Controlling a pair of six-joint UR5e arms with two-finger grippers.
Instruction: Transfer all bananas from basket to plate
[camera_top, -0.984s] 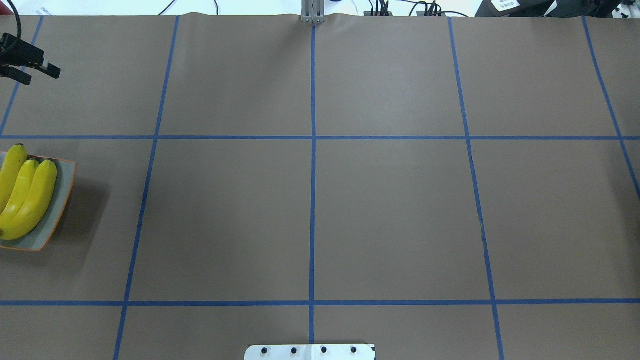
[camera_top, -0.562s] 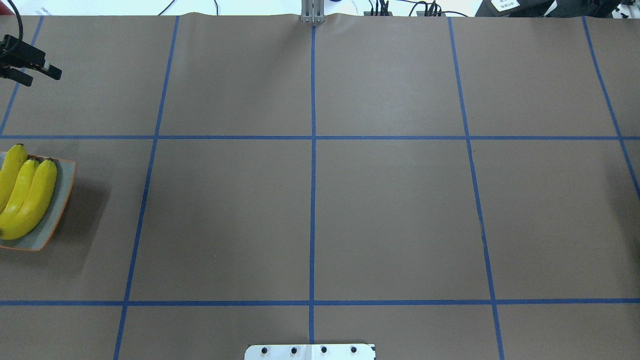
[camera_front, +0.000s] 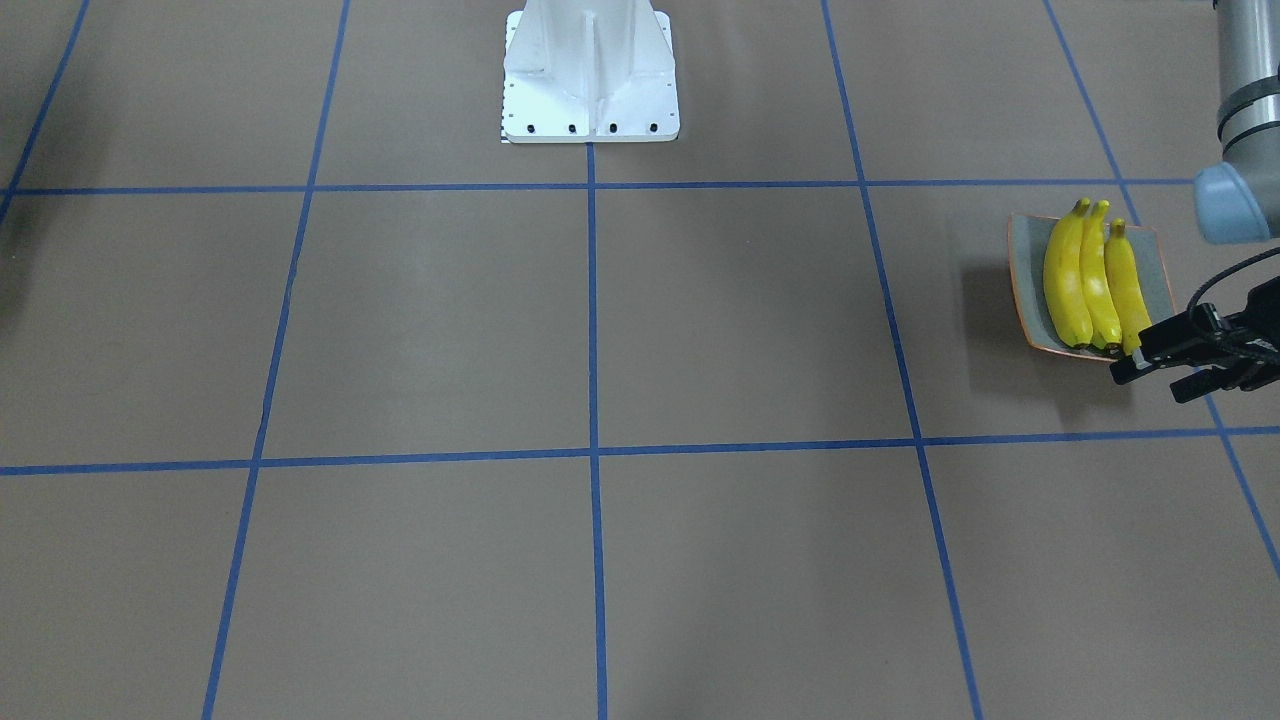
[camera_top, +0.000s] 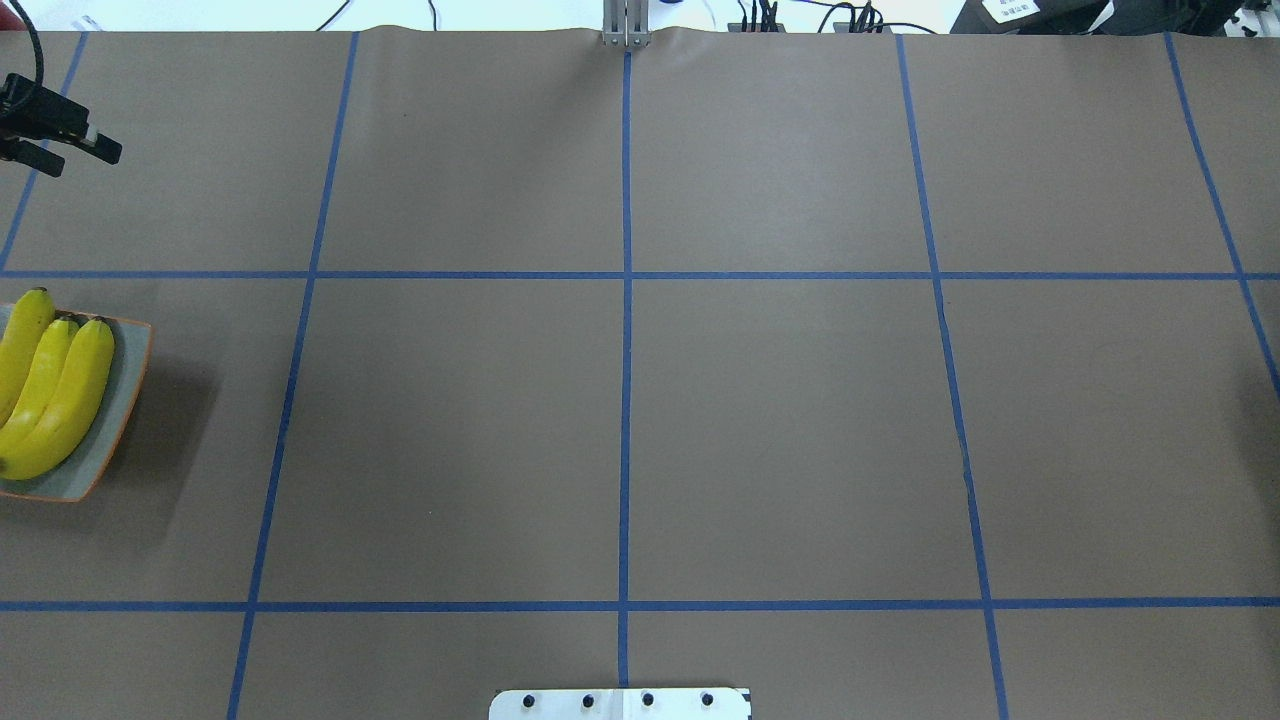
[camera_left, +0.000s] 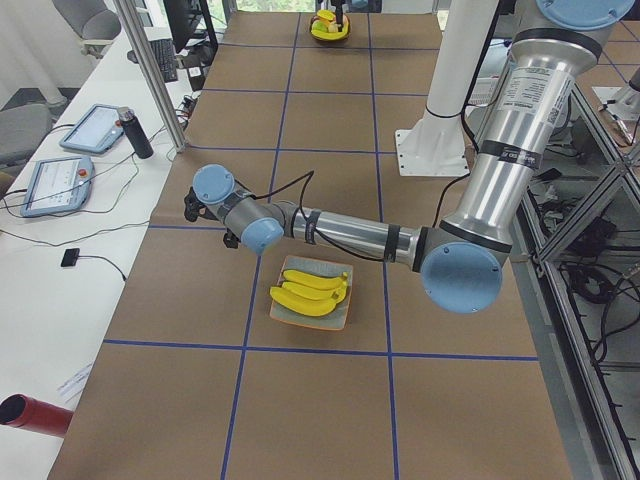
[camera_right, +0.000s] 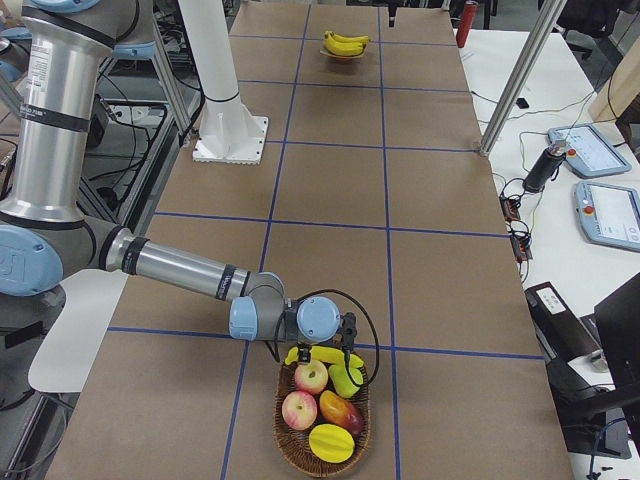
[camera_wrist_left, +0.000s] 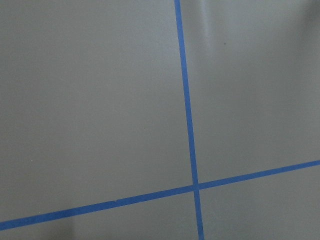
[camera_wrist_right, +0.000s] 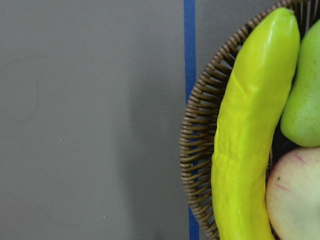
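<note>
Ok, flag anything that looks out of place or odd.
Nothing looks spilled or damaged. Three bananas lie neatly side by side on the plate; one greenish-yellow banana lies in the wicker basket, against its rim.

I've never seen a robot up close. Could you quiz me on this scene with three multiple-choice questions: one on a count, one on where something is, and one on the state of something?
1. How many bananas lie on the plate?
A two; B three; C five.
2. Where is the greenish banana?
A in the wicker basket; B on the bare table; C on the plate.
3. How does the left gripper stand?
A shut on a banana; B open and empty; C holding the plate.

Answers:
1 B: three lie side by side on it.
2 A: the right wrist view shows it inside the basket's rim beside other fruit.
3 B: the front-facing view shows it spread apart with nothing in it.
</note>
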